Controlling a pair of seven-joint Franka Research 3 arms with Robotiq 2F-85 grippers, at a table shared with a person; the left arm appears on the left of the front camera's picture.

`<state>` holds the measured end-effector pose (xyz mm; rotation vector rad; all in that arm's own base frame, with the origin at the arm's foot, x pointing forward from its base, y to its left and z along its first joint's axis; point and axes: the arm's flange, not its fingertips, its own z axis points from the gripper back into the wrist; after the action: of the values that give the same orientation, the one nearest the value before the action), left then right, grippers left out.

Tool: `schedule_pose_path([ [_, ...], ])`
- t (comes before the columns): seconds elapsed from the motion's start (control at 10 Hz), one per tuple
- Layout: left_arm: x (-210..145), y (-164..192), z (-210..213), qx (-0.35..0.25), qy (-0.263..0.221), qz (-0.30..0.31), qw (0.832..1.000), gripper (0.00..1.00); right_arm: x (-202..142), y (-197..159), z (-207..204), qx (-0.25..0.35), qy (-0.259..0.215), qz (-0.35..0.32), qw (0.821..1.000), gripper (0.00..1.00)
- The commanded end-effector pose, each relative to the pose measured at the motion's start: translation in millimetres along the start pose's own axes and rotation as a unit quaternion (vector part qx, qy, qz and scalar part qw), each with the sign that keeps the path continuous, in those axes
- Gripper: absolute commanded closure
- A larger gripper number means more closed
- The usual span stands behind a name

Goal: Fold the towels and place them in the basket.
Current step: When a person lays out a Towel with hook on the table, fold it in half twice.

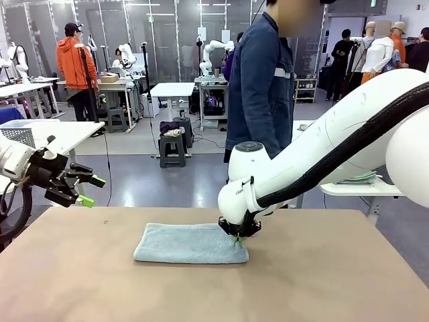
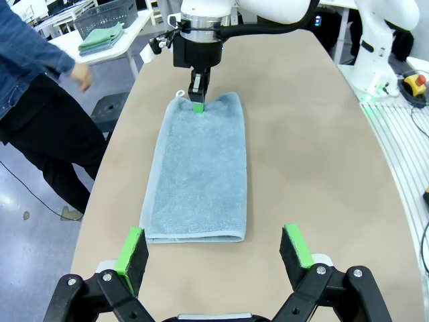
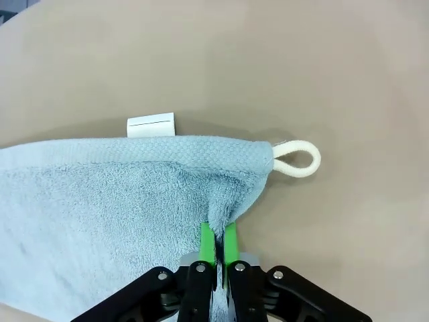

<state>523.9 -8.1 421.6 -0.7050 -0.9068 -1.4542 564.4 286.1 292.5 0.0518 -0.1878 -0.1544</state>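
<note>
A pale blue-grey towel (image 1: 191, 243) lies folded into a long strip in the middle of the tan table (image 1: 322, 282). My right gripper (image 1: 237, 236) presses down on its right end. In the right wrist view the right gripper (image 3: 219, 231) is shut, pinching a bunched corner of the towel (image 3: 100, 201) near its white label (image 3: 151, 125) and hanging loop (image 3: 295, 159). My left gripper (image 1: 84, 190) hovers open above the table's left edge. Its wrist view shows the left gripper (image 2: 213, 245) wide open short of the towel's (image 2: 198, 168) near end. A green towel (image 2: 100, 37) lies folded by the dark mesh basket (image 2: 107, 13).
A person in a denim jacket (image 1: 258, 80) stands at the far side, one hand (image 2: 84, 75) hanging near the table edge. The basket and green towel rest on a white side table (image 2: 127, 40) off the far right corner. A paler mesh basket (image 1: 20, 136) sits at the left.
</note>
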Motion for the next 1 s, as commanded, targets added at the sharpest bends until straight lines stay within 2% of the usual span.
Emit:
schedule_pose_path([
  [0.0, 2.9, -1.3, 0.4, 0.001, 0.001, -0.002, 1.000, 0.00, 0.7, -22.5, -16.4, -0.036, -0.001, -0.019, 0.999, 1.00],
  [0.4, 2.9, -1.3, 0.4, 0.001, 0.001, -0.002, 1.000, 0.00, -2.6, -83.8, 22.2, -0.034, 0.004, 0.022, 0.999, 1.00],
  [0.6, 2.9, -1.3, 0.4, 0.001, 0.001, -0.002, 1.000, 0.00, -3.2, -77.6, 40.9, -0.034, -0.016, 0.046, 0.998, 1.00],
  [0.9, 2.9, -1.3, 0.4, 0.001, 0.001, -0.002, 1.000, 0.00, 3.6, -38.1, 61.3, -0.062, -0.034, 0.087, 0.994, 1.00],
])
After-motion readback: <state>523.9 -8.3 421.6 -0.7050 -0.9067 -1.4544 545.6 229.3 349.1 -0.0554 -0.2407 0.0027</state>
